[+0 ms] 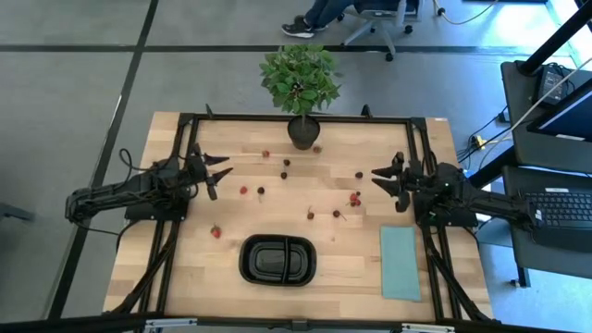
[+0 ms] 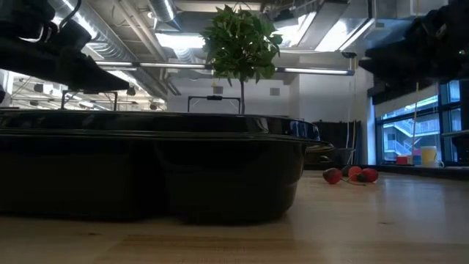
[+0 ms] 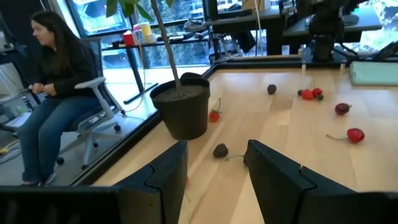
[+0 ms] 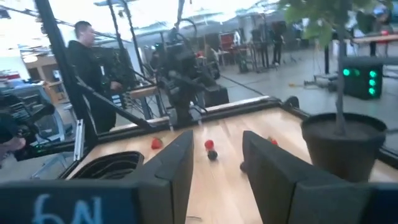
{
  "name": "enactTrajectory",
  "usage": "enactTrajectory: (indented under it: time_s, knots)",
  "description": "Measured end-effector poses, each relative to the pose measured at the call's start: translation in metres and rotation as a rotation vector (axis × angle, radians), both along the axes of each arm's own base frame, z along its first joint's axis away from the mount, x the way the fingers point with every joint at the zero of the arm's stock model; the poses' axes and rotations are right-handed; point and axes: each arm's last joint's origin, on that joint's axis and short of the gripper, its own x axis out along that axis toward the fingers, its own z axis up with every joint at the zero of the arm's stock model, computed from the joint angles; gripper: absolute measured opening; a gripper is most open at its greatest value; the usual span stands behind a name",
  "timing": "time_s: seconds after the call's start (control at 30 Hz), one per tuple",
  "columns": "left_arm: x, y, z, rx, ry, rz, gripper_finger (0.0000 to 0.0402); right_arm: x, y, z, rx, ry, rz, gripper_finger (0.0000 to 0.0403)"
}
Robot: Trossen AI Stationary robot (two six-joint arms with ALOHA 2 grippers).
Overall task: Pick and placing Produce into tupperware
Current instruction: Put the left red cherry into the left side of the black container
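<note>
The wooden table point(image 1: 185, 268) stands on a grey floor, with a black frame along its edges and a seated person behind the far side. The produce point(image 1: 354, 199) lies loose in the middle band of the table, between the two end effectors, small red and dark pieces mostly well apart from each other, so most can probably be taken alone. The tupperware point(image 1: 277, 260) sits at the near edge, nearer than both end effectors, and both its compartments look empty, so I judge that no piece is placed yet. The left end effector point(image 1: 218, 172) hovers at the left side with its fingers parted and nothing between them; the closest pieces are just to its right. The right end effector point(image 1: 386, 179) is moving opposite, also parted and empty, with a red cluster to its left. A potted plant point(image 1: 301, 88) at the far edge limits reaching there, and a teal sheet point(image 1: 400, 263) lies beside the tupperware. The centre is open room for moving.
</note>
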Motion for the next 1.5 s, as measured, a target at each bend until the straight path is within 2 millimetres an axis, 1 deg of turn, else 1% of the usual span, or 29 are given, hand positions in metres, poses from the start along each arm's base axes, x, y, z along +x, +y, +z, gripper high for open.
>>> enactTrajectory:
  time_s: [0.23,0.3,0.4,0.57,0.87,1.13,1.27,1.37,1.43,1.5]
  knots:
    - [0.003,0.001,-0.001,-0.011,0.018,0.002,0.0159,0.006,0.004,0.005,-0.133,-0.033,0.036,0.0141]
    - [0.003,0.001,-0.001,-0.012,0.018,0.001,0.0159,0.009,0.005,0.007,-0.151,-0.007,0.042,0.0141]
    - [0.004,0.001,-0.001,-0.012,0.018,0.002,0.0159,0.016,0.004,0.014,-0.143,0.045,0.056,0.0141]
    - [0.004,0.001,-0.001,-0.018,0.012,0.002,0.0159,0.036,0.005,0.022,-0.153,0.174,0.094,0.0141]
    - [0.004,0.001,-0.001,-0.029,0.007,0.004,0.0159,0.077,0.013,0.025,-0.156,0.349,0.184,0.0141]
    - [0.004,0.001,-0.001,-0.028,0.008,0.004,0.0159,0.113,0.027,0.023,-0.189,0.38,0.263,0.0141]
    - [0.004,0.001,-0.001,-0.029,0.009,0.003,0.0159,0.129,0.028,0.023,-0.186,0.382,0.268,0.0141]
    - [0.004,0.001,-0.001,-0.029,0.011,0.003,0.0159,0.14,0.029,0.024,-0.141,0.393,0.265,0.0141]
    - [0.004,0.001,-0.002,-0.03,0.016,0.003,0.0159,0.146,0.029,0.021,-0.14,0.414,0.269,0.0141]
    - [0.004,0.001,-0.002,-0.032,0.022,0.003,0.0159,0.151,0.03,0.013,-0.158,0.45,0.276,0.0141]
